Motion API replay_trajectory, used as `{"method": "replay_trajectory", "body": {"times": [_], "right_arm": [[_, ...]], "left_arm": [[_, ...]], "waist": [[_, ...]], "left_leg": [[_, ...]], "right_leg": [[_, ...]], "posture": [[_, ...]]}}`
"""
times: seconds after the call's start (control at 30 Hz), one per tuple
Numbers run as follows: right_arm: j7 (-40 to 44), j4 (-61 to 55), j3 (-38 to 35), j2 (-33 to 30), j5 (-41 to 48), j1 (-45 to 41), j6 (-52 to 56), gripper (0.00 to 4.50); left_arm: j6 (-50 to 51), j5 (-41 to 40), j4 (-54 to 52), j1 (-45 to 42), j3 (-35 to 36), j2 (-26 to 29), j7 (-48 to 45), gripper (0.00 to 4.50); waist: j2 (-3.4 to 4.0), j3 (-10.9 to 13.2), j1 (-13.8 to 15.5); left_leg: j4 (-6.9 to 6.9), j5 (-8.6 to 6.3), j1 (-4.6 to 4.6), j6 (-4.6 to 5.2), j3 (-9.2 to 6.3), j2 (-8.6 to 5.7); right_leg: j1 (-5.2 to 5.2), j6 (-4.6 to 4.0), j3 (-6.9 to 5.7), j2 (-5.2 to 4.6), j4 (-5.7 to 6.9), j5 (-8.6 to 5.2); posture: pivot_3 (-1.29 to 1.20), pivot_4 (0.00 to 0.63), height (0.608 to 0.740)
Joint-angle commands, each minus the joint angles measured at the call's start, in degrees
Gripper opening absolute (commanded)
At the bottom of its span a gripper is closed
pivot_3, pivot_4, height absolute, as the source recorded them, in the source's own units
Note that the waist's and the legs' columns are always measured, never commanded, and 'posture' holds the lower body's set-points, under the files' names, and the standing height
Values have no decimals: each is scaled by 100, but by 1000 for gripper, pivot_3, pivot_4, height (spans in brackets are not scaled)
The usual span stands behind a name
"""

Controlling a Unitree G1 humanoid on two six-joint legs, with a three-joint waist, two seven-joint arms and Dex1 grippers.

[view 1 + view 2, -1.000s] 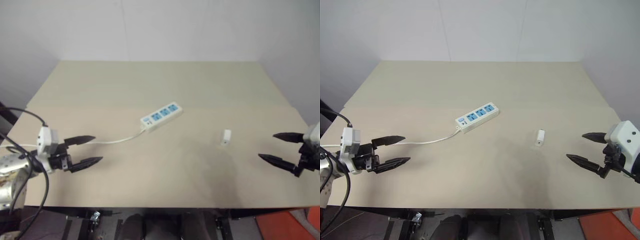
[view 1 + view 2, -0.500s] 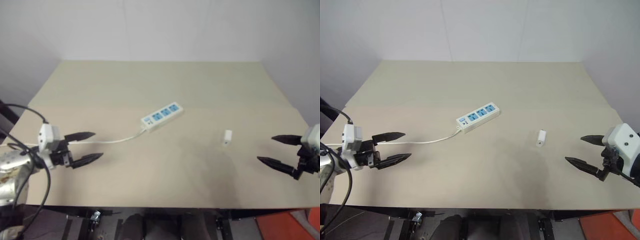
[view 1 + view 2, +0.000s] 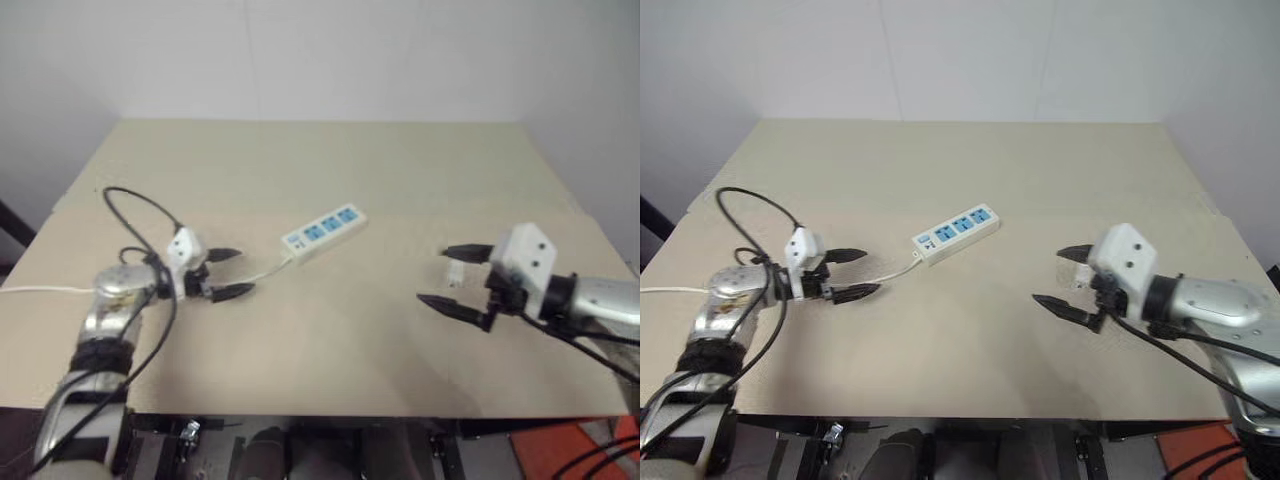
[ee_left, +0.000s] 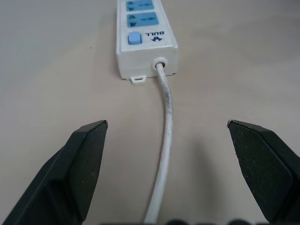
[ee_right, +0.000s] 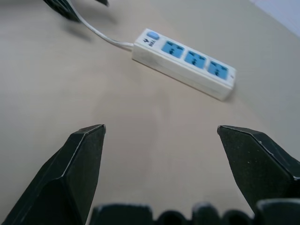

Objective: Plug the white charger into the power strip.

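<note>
Both arms have swung inward since the earlier frame. The left tool (image 3: pixel 230 273), released, straddles the cable (image 4: pixel 165 140) behind the power strip (image 3: pixel 322 231); the right tool (image 3: pixel 455 280), released, is above and past the white charger (image 3: pixel 456 272) lying on the desk (image 3: pixel 330 350), not yet ready for pickup.

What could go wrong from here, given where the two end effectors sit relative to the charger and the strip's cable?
The right end effector is open, its fingers past the small white charger; lowering there could knock it over or push it away.

The left end effector, also open, straddles the thin cable rather than the power strip. Closing there might drag or swivel the strip instead of steadying it.
</note>
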Motion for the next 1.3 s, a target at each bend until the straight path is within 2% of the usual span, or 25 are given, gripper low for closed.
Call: {"method": "replay_trajectory", "body": {"times": [0.03, 0.17, 0.27, 0.43, 0.7, 0.77, 0.87, 1.1, 1.23, 1.3], "right_arm": [[-182, -187, 92, 58, -73, -129, 21, 4500], [-224, -224, 185, 85, -83, -103, -7, 4500], [-280, -190, 275, 77, -201, -125, -13, 4500], [-363, -218, 372, 142, -225, -217, 4, 4500], [-377, -260, 467, 144, -291, -200, 40, 4500], [-374, -281, 503, 144, -306, -170, 40, 4500], [-395, -333, 504, 133, -304, -82, 58, 4500], [-376, -355, 507, 115, -352, 127, -42, 4500], [-359, -199, 645, 222, -399, -40, -124, 4500], [-340, -131, 706, 234, -469, -87, -178, 4500]], "left_arm": [[-258, 276, 440, -352, -132, -81, 136, 4467], [-194, 540, 1034, -760, -338, -291, 148, 4467], [-233, 777, 1262, -895, -514, -340, 204, 3902], [-338, 1054, 1500, -945, -668, -389, 400, 2472], [-358, 949, 1455, -874, -637, -365, 216, 37], [-92, 749, 1040, -697, -527, -321, 110, 37], [472, 481, -127, -115, -344, -7, 30, 37], [1787, -155, -2840, 1803, 320, 864, 289, 37], [1881, -342, -3334, 2307, 408, 742, 538, 37], [1694, -293, -3477, 2454, 380, 674, 662, 626]], "waist": [[-2, -1, 11], [-3, -1, 30], [-3, -2, 28], [-4, -5, 20], [-8, -8, 2], [-7, -8, -16], [-7, -8, -77], [-7, -8, -148], [-6, -8, -54], [-7, -9, 0]], "left_leg": [[0, 0, -9, 0, 1, 1], [0, 1, -27, 1, 2, 0], [0, 1, -25, 1, 7, 0], [1, 1, -7, 1, 7, 2], [1, 1, 27, 1, 4, 5], [1, 1, 27, 1, 4, 5], [0, 0, 17, 1, -8, 9], [-5, -2, 4, 5, -14, 20], [-5, -2, 29, 5, -13, 23], [-4, -2, 30, 5, -16, 21]], "right_leg": [[-9, 0, -1, 2, 0, 0], [-34, -2, 0, 2, 9, 2], [-33, -2, -1, 4, 11, 2], [-22, -2, 2, 6, 21, 1], [17, -1, -1, 8, 18, 0], [17, -1, -1, 8, 18, 0], [8, -2, 2, 8, 16, 1], [-27, -3, 24, 3, 27, 1], [-4, -3, 21, -1, 26, 0], [2, -3, 14, -2, 20, -1]], "posture": [[0, 150, 740], [0, 150, 740], [0, 150, 740], [0, 150, 740], [0, 150, 740], [0, 150, 740], [0, 150, 740], [0, 150, 740], [0, 150, 740], [0, 150, 740]]}}
